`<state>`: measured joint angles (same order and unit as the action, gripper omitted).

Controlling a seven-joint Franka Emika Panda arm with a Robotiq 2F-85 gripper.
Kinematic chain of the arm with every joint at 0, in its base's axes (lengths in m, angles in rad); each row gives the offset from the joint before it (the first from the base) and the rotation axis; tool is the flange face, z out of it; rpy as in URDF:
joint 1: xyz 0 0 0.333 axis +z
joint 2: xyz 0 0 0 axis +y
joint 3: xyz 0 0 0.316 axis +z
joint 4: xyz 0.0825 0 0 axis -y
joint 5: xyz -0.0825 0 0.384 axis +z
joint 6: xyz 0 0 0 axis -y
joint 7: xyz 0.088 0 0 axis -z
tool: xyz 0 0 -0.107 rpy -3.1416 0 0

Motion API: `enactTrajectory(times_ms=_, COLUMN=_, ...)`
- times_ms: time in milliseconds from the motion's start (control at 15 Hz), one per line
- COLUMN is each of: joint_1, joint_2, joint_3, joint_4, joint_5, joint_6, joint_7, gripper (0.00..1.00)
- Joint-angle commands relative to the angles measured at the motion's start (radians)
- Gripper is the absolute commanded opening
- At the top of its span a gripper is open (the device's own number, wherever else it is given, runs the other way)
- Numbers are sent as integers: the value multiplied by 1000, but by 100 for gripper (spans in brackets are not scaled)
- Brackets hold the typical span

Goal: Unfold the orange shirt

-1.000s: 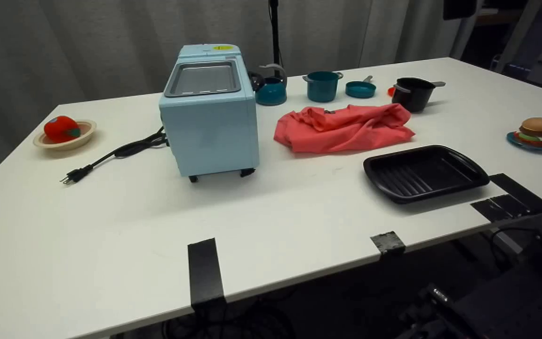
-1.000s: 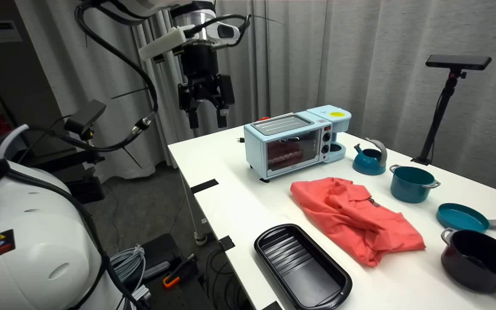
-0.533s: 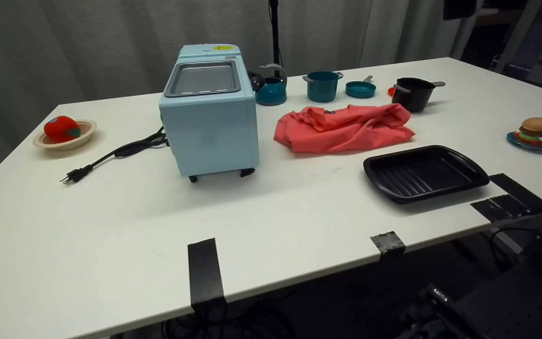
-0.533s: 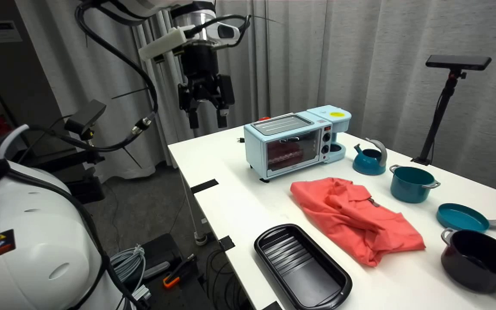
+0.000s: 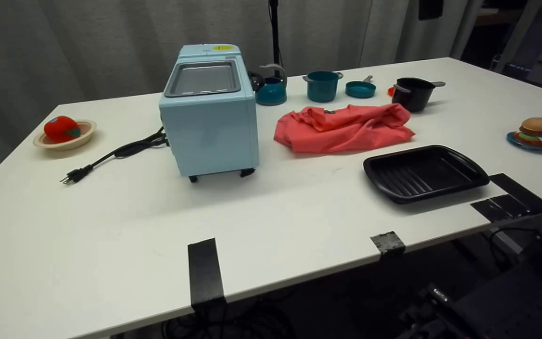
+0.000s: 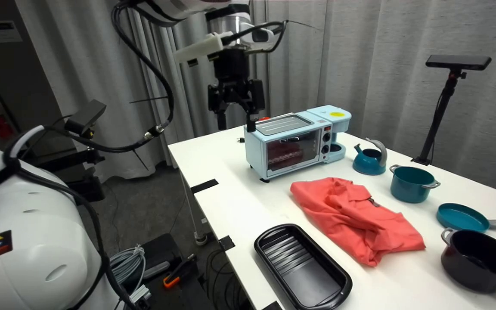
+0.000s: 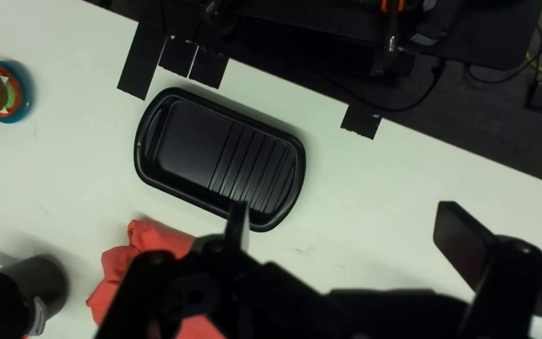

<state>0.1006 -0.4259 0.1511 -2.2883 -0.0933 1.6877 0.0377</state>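
Observation:
The orange shirt point(image 5: 346, 132) lies crumpled and folded over itself on the white table. In an exterior view point(image 6: 351, 215) it sits between the toaster oven and the black pot, with a small dark tag on its far side. In the wrist view part of the shirt point(image 7: 160, 239) shows at lower left, partly hidden behind a finger. My gripper point(image 6: 236, 124) is open and empty, high above the table near the oven's front end, apart from the shirt. In the wrist view the gripper's fingers point(image 7: 341, 209) are wide apart over bare table.
A light-blue toaster oven point(image 6: 291, 146) stands beside the shirt. A black tray point(image 6: 304, 267) lies between the shirt and the table's front edge. A kettle point(image 6: 369, 161), a teal pot point(image 6: 412, 184), a pan point(image 6: 462, 216) and a black pot point(image 6: 480, 260) line the far side. A toy burger point(image 5: 538, 132) sits apart.
The arm and open gripper have moved toward the oven and shirt, rightward in an exterior view, during the last half second. The shirt and other objects have not moved.

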Motion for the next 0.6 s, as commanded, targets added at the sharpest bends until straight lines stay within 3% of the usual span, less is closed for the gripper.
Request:
enactTrajectory(times_ms=0, joint_1=-39, joint_2=134, joint_3=-76, joint_4=132, joint_5=0, joint_6=28, joint_7=-46, gripper=100)
enactTrajectory(times_ms=200, joint_1=-61, joint_2=255, joint_3=-125, joint_4=255, joint_5=30, joint_6=59, joint_7=-70, gripper=100)
enactTrajectory(times_ms=533, joint_1=-71, joint_2=457, joint_3=-143, joint_4=437, joint_5=94, joint_6=161, joint_7=-39, gripper=100)
